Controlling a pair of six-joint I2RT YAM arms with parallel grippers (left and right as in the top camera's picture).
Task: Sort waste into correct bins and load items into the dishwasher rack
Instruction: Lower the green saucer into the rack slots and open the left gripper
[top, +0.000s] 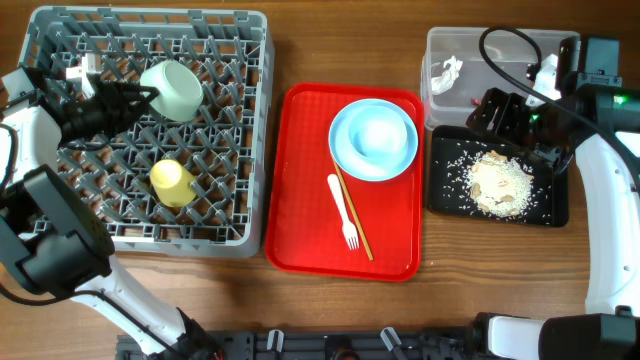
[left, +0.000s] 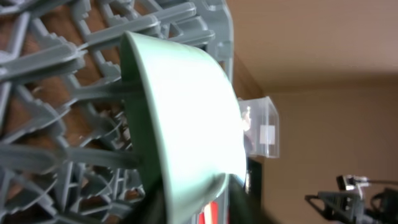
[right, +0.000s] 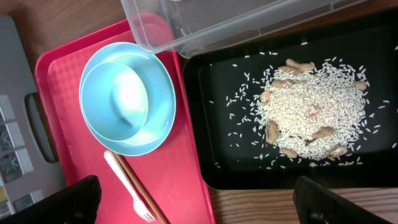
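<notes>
The pale green bowl (top: 175, 88) stands on edge among the pegs of the grey dishwasher rack (top: 230, 60). My left gripper (top: 140, 97) is at its rim. In the left wrist view the bowl (left: 186, 112) lies between the fingers of the left gripper (left: 199, 208), with a gap on one side, so the jaws are open. A yellow cup (top: 172, 182) sits in the rack. My right gripper (top: 505, 125) hangs wide open and empty above the black tray (top: 445, 190), which holds the rice scraps (right: 311, 112). A tissue (top: 447, 72) lies in the clear tub (top: 490, 45).
On the red tray (top: 300, 200) the light blue bowl (right: 118, 96) sits on the light blue plate (right: 158, 81). The white fork (right: 124, 186) and chopsticks (right: 140, 190) lie beside them. Bare wooden table shows in front of the black tray.
</notes>
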